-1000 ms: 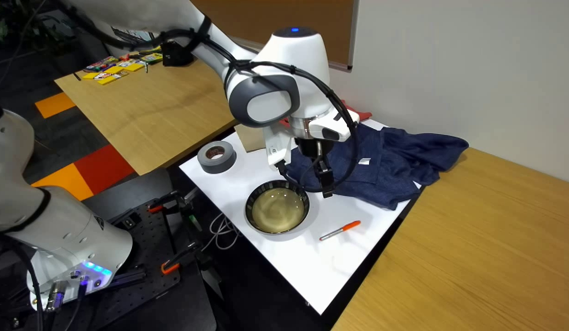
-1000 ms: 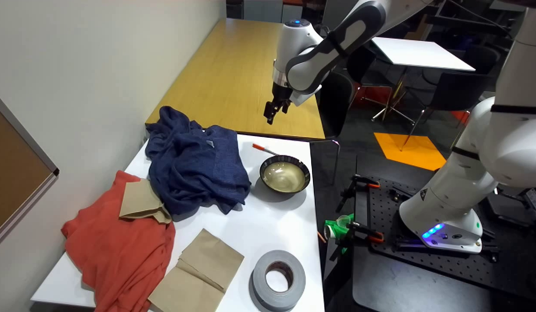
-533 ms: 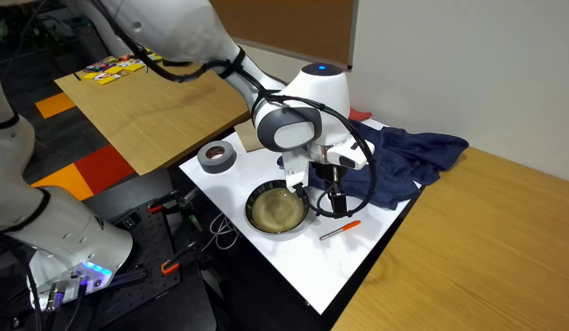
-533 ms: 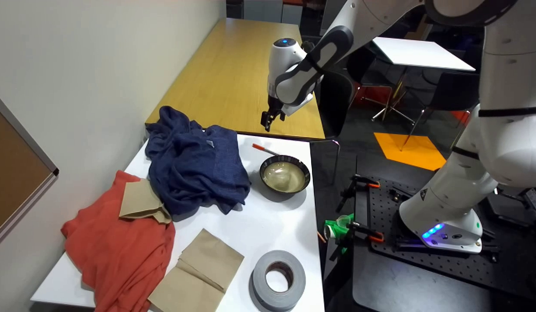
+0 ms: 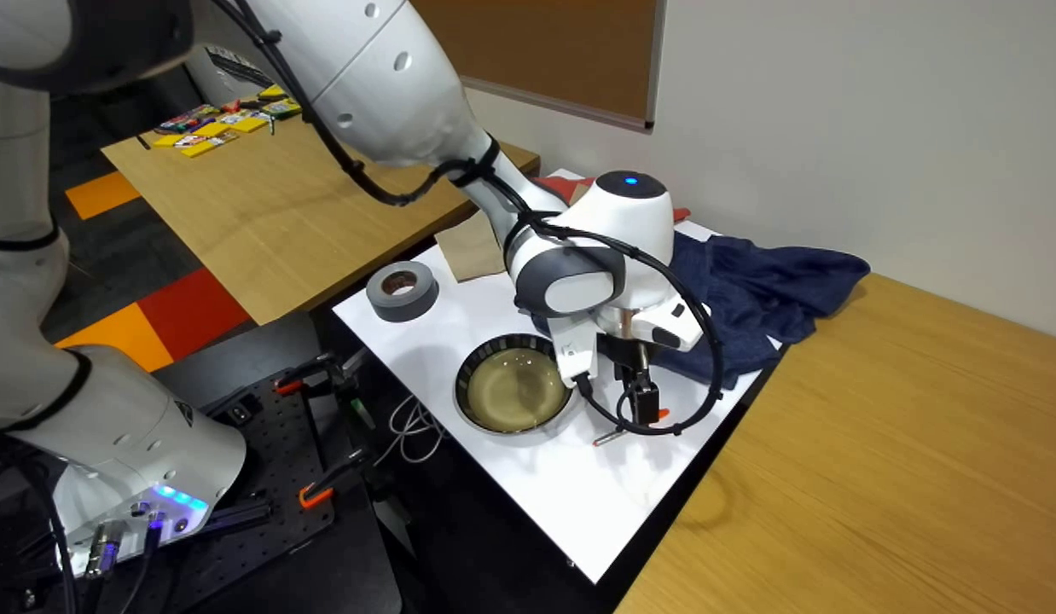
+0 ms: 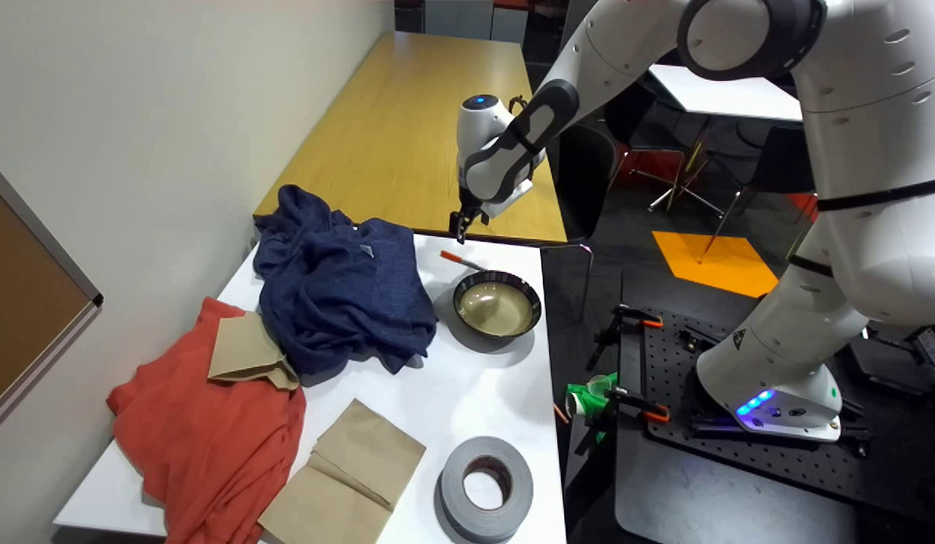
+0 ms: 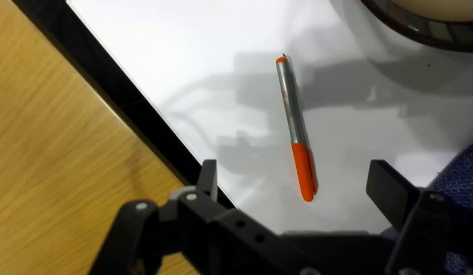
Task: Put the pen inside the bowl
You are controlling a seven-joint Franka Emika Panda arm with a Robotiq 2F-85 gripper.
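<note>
The pen [image 7: 291, 103] has a silver barrel and an orange-red cap and lies flat on the white table. It shows in both exterior views [image 5: 611, 437] [image 6: 461, 261], partly hidden by the gripper in one of them. My gripper [image 7: 294, 166] is open and empty, above the table, with the pen's cap end between its fingers in the wrist view. It also shows in both exterior views [image 5: 637, 401] [image 6: 470, 225]. The bowl [image 5: 515, 388] with a dark rim and cream inside stands beside the pen. It also shows in an exterior view [image 6: 498, 306] and at the wrist view's top right corner [image 7: 431, 32].
A navy cloth [image 6: 347, 287] lies beside the pen and gripper. A grey tape roll [image 6: 486, 491], brown paper [image 6: 347, 468] and a red cloth [image 6: 211, 423] lie farther along the white table. A dark gap [image 7: 144, 122] separates it from the wooden table [image 7: 68, 152].
My gripper has come down toward the table and moved over to the pen, staying open. The pen and bowl have not moved.
</note>
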